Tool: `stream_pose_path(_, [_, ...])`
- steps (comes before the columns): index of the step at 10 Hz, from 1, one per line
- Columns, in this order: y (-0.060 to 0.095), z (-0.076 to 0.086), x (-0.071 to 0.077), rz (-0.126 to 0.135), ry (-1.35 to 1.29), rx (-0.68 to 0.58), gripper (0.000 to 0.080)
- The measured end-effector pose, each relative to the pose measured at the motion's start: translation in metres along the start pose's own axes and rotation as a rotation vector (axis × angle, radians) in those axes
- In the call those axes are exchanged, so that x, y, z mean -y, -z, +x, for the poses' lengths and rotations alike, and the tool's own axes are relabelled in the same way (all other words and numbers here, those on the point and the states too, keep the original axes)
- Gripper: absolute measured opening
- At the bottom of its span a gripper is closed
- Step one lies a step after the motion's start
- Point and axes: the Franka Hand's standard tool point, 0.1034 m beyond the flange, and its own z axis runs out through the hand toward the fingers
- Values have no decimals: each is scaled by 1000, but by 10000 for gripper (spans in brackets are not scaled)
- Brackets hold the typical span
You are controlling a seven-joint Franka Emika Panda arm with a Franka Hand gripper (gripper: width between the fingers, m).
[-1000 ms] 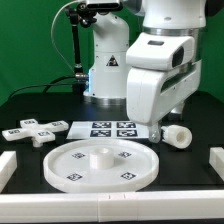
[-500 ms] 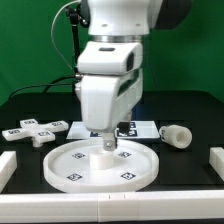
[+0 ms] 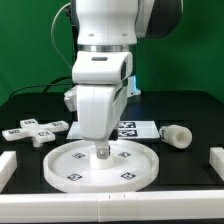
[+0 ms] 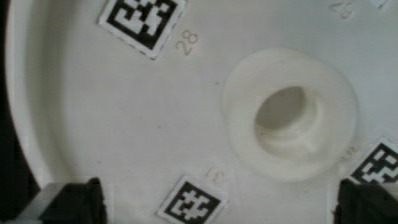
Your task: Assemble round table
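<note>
the round table's disc point(image 3: 70, 172) lay on the surface point(image 3: 195, 112), leg point(image 3: 178, 136) apart at the exterior view's right, cross base point(image 3: 33, 131) at its left, nothing joined yet. the hand point(image 3: 103, 153) hovered over the disc's hub point(image 4: 285, 110), released and empty; all assembly seemingly remained.

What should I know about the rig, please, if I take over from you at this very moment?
End effector: open, holding nothing. It hangs low over the middle of the round disc, near its raised hub; I cannot tell whether it touches.
Parts: the disc lies flat at the front of the table. The leg lies loose on the exterior view's right. The cross-shaped base lies loose on the exterior view's left. The marker board lies behind the disc.
Done: no parts joined that I can see.
Left: leg and base both remain to be fitted.
</note>
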Motion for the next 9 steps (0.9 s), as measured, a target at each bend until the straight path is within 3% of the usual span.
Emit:
stream_pose_path(5, [-20,-6,18,41,-3,4,650])
stream_pose_path(9, [-25,-9,20,51,-9,7,650])
